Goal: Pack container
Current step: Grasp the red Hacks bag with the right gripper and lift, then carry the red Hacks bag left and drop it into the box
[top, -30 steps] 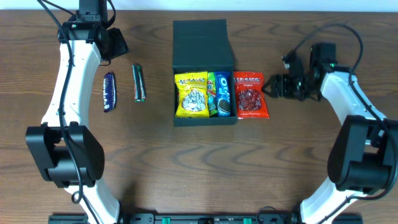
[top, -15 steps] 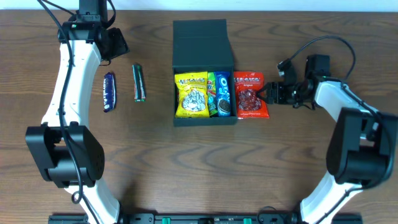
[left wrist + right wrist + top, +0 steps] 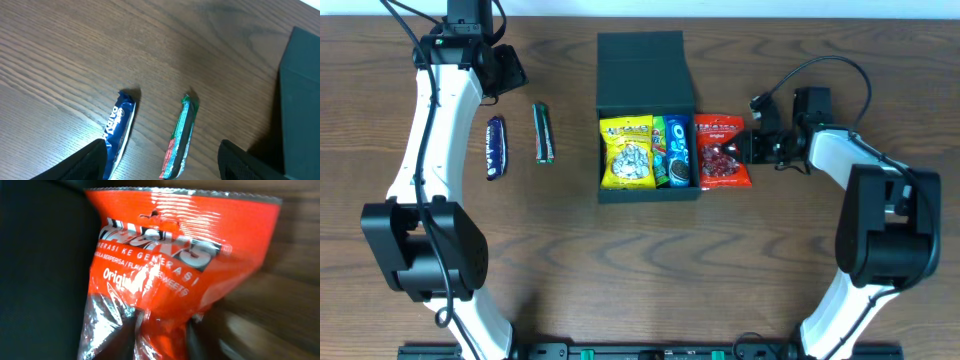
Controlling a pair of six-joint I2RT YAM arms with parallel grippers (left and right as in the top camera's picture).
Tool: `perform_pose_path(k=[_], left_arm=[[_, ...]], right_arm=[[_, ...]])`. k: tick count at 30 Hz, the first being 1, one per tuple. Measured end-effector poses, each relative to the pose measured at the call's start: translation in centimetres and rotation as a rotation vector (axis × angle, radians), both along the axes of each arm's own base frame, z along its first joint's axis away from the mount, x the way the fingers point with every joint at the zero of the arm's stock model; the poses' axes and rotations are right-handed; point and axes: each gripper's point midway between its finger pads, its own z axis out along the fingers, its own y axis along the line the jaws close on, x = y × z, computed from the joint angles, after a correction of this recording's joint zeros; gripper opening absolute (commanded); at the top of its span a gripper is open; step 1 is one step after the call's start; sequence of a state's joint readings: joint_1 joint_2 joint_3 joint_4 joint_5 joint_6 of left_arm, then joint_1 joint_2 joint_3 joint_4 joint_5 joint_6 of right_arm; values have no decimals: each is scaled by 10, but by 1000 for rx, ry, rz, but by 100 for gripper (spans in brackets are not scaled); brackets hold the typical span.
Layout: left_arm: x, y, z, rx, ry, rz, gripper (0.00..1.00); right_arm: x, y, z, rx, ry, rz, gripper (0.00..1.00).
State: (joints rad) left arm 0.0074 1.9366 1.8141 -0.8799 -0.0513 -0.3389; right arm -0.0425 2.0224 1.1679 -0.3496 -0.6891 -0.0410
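Observation:
The dark teal container (image 3: 642,62) stands mid-table with its flap lid open toward the back. Inside lie a yellow packet (image 3: 627,152), a thin green packet (image 3: 660,148) and a blue Oreo packet (image 3: 678,152). A red snack packet (image 3: 722,152) lies against the container's right wall. My right gripper (image 3: 752,148) is shut on its right edge. In the right wrist view the red packet (image 3: 170,255) crumples between the fingers of my right gripper (image 3: 162,340), with the container (image 3: 40,270) dark at the left. My left gripper (image 3: 502,70) hangs open at the back left.
A blue chocolate bar (image 3: 495,147) and a green bar (image 3: 543,133) lie side by side on the wooden table left of the container. In the left wrist view the blue bar (image 3: 117,125) and green bar (image 3: 182,132) lie below my open left gripper (image 3: 167,165).
My right gripper has moved left to the red packet and closed on its right edge. The left arm has not moved.

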Motion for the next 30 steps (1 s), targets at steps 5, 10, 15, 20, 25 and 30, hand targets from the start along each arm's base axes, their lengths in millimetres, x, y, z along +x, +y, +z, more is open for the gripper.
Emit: perform_pose_path(k=[5, 10, 15, 20, 25, 30], left_arm=[[0, 0, 0, 1, -2, 0, 72], [0, 0, 0, 0, -1, 0, 72], [0, 0, 0, 0, -2, 0, 72], [0, 0, 0, 1, -1, 0, 72], [0, 0, 0, 0, -2, 0, 73], [0, 0, 0, 1, -1, 0, 72]], right_arm=[[1, 10, 9, 44, 20, 5, 1], [2, 5, 23, 26, 90, -16, 1], [35, -8, 65, -4, 26, -46, 1], [58, 5, 131, 20, -116, -35, 1], [44, 65, 187, 168, -177, 74, 1], [18, 121, 180, 232, -87, 158, 1]])
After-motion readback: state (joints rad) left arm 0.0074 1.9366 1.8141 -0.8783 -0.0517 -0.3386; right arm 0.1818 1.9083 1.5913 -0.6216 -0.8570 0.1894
